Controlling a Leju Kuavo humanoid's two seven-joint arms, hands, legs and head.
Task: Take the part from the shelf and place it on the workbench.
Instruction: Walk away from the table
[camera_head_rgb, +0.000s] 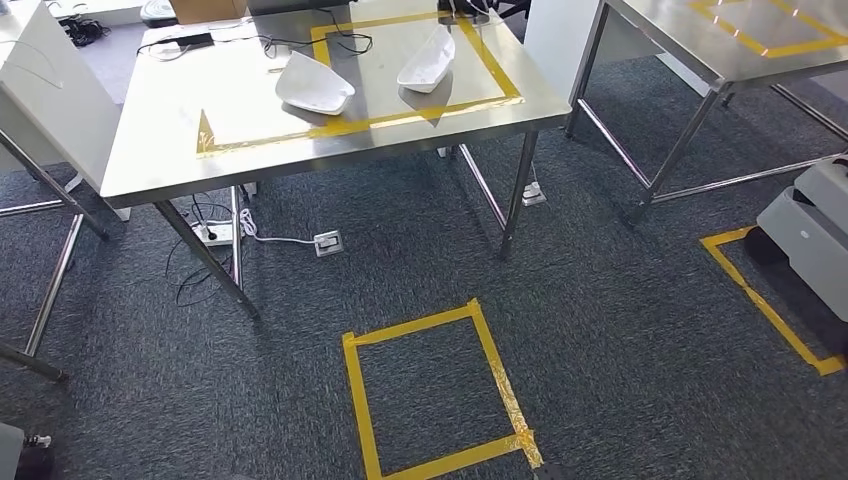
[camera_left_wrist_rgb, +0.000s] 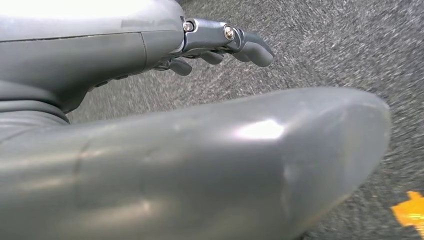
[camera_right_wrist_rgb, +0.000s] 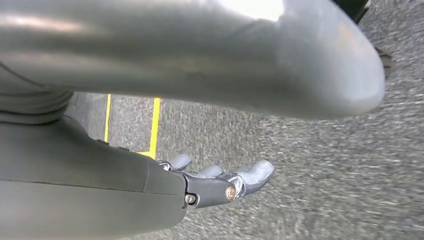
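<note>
Pwr strip (camera_head_rgb: 218, 233) under table, floor tape (camera_head_rgb: 436, 392).

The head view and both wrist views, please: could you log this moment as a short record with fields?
workbench: steel, yellow tape rectangle on top
white parts: two, lying inside the tape rectangle
floor marker: yellow tape square on grey carpet, before the bench
left hand: holds nothing, above carpet
right hand: holds nothing, above carpet
second table: to the right
</note>
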